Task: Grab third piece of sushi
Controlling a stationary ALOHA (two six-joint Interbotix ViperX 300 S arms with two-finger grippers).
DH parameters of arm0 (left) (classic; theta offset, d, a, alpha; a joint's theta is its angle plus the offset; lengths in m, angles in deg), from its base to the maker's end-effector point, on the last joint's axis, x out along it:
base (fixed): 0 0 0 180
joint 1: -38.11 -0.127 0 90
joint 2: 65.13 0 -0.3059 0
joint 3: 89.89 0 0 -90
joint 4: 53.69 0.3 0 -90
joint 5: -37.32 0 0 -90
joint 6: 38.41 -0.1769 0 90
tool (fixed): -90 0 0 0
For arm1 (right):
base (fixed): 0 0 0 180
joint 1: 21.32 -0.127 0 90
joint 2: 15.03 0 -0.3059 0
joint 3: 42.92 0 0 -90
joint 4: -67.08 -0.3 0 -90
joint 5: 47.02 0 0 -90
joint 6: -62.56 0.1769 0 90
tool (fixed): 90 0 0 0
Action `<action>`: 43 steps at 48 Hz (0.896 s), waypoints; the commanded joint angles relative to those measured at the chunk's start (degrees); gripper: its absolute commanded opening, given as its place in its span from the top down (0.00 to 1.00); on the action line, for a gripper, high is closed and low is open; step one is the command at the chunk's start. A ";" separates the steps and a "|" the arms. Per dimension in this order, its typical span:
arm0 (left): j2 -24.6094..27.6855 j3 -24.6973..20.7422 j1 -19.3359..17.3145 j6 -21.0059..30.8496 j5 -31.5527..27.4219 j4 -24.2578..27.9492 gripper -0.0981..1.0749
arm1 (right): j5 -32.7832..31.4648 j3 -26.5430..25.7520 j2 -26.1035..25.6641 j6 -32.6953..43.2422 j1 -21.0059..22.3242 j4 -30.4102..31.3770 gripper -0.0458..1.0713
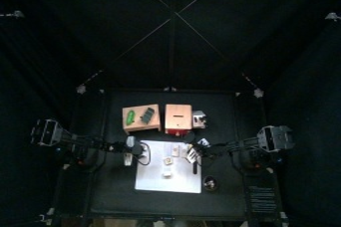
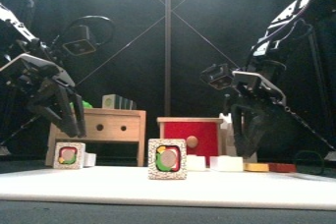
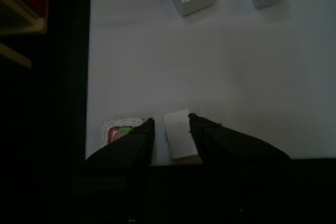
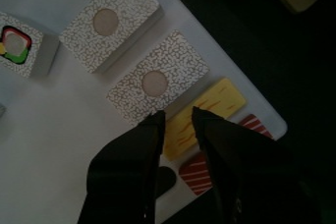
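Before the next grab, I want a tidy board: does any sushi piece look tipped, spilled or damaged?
Nothing stands out. The sushi pieces stand upright and whole on the white board, and nothing has spilled.

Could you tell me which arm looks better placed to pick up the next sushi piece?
Left: its open tool hangs directly over a sushi piece; the right tool hangs beside the speckled blocks.
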 commanded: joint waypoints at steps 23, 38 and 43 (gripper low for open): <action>15.38 -17.84 1.05 0.00 -2.11 -1.41 0.10 | 0.18 -1.41 -0.79 -0.26 -0.44 0.88 0.33; 22.24 -25.14 1.32 0.18 -2.02 -2.64 0.04 | 0.26 -0.97 -0.79 -0.35 -0.53 1.23 0.33; 23.29 -26.28 1.49 0.18 -2.20 -3.25 0.04 | 0.18 -0.88 -0.79 -0.35 -0.53 1.41 0.33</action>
